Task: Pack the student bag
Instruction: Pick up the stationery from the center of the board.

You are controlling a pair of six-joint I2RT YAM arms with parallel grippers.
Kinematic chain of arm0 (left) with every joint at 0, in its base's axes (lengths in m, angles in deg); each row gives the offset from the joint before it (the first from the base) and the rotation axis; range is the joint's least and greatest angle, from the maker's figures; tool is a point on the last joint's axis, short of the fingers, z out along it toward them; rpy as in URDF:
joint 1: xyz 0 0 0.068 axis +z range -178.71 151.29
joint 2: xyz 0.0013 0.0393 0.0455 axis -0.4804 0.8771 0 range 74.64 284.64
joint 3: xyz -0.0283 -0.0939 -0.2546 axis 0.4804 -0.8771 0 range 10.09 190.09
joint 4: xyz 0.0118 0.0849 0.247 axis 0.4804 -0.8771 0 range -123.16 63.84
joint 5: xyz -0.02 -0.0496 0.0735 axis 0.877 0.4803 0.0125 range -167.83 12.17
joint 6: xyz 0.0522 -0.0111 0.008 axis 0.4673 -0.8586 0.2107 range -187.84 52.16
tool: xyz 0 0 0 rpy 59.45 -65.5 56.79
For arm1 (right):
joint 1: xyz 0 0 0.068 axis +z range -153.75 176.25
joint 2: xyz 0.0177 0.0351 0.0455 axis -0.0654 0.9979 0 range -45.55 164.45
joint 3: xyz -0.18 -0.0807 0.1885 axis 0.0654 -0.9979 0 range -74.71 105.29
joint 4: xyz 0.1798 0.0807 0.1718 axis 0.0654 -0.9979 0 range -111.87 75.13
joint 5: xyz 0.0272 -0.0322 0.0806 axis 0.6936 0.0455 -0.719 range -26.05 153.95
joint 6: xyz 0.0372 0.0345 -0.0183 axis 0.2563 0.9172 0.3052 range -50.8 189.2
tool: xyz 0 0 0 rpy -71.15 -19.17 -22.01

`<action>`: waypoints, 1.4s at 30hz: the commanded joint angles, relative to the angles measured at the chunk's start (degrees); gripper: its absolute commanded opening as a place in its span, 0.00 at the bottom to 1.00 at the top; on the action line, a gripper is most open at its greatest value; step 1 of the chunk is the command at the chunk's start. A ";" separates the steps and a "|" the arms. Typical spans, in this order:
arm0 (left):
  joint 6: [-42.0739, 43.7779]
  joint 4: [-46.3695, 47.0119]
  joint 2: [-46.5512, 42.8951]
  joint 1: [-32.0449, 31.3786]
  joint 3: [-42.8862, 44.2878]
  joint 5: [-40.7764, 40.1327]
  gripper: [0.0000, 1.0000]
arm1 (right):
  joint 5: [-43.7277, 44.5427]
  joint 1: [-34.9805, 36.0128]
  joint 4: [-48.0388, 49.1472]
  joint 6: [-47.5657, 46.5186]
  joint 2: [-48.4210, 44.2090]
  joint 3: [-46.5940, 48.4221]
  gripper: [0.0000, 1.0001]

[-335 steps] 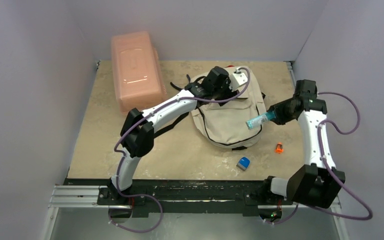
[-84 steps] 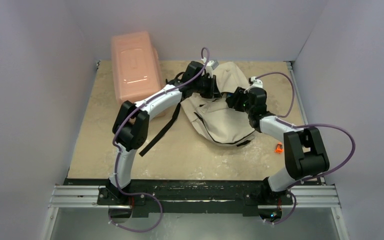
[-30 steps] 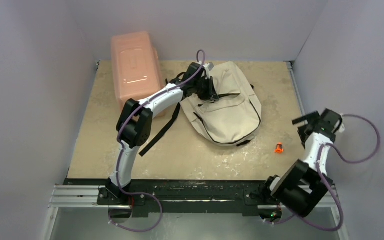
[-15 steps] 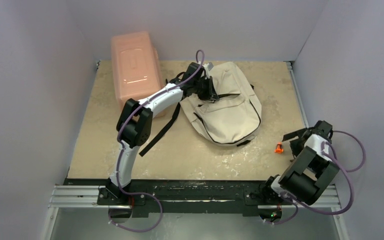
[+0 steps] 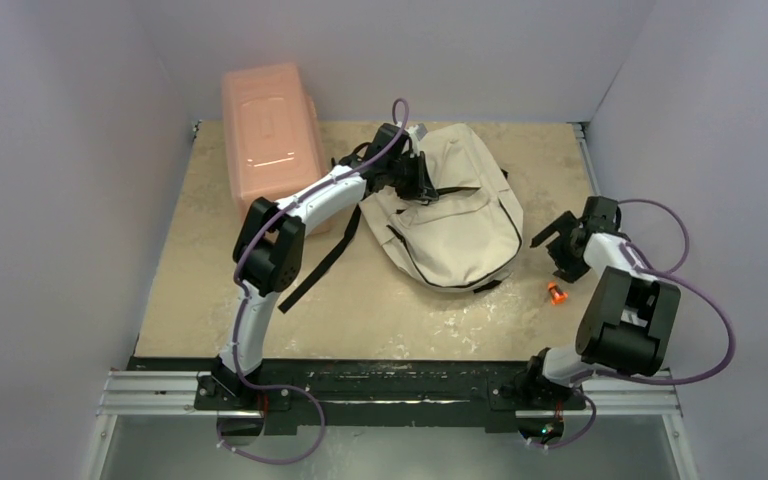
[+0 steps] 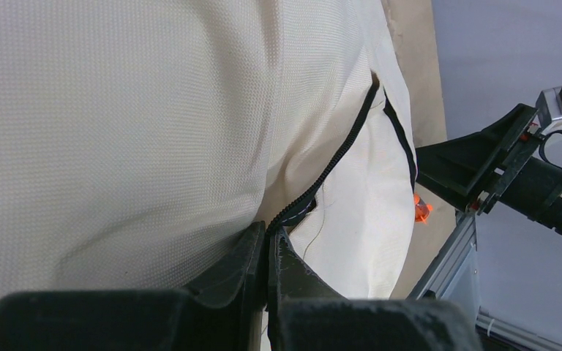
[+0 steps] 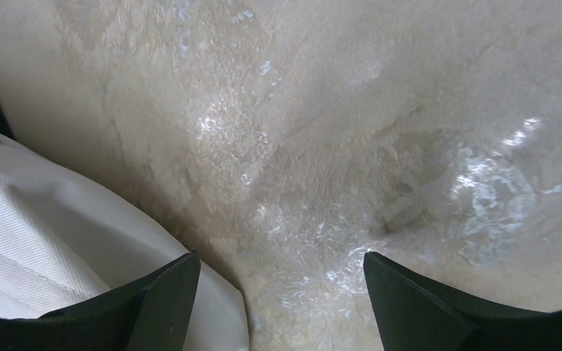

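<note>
The cream student bag (image 5: 465,225) lies in the middle of the table with its black straps trailing left. My left gripper (image 5: 415,182) is shut on the bag's fabric beside the black zipper line (image 6: 329,164), at the bag's upper left; in the left wrist view its tips (image 6: 271,241) are pressed together on that seam. My right gripper (image 5: 553,246) stands open just right of the bag and holds nothing. Below its spread fingers (image 7: 165,292) lie bare table and the bag's rounded edge (image 7: 29,248).
A small orange item (image 5: 557,294) lies on the table near the right gripper, also showing in the left wrist view (image 6: 421,210). A rigid pink box (image 5: 272,135) stands at the back left. Walls close in the table (image 5: 360,300) on three sides.
The right arm has swung from the table's right edge in toward the bag's right side, its jaws narrowing slightly. The left gripper and the bag have stayed put.
</note>
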 commanded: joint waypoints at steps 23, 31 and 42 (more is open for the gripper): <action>0.88 -3.56 -0.15 0.30 2.41 2.24 0.00 | -10.03 -1.57 -12.73 5.47 -11.49 -6.16 0.95; 1.50 -4.02 -0.51 0.24 2.14 2.07 0.00 | -1.74 -1.43 -14.72 3.89 -14.94 -6.00 0.88; 1.74 -3.94 -0.94 0.26 2.18 2.17 0.00 | 4.53 -1.59 -8.85 8.82 -8.10 -5.15 0.78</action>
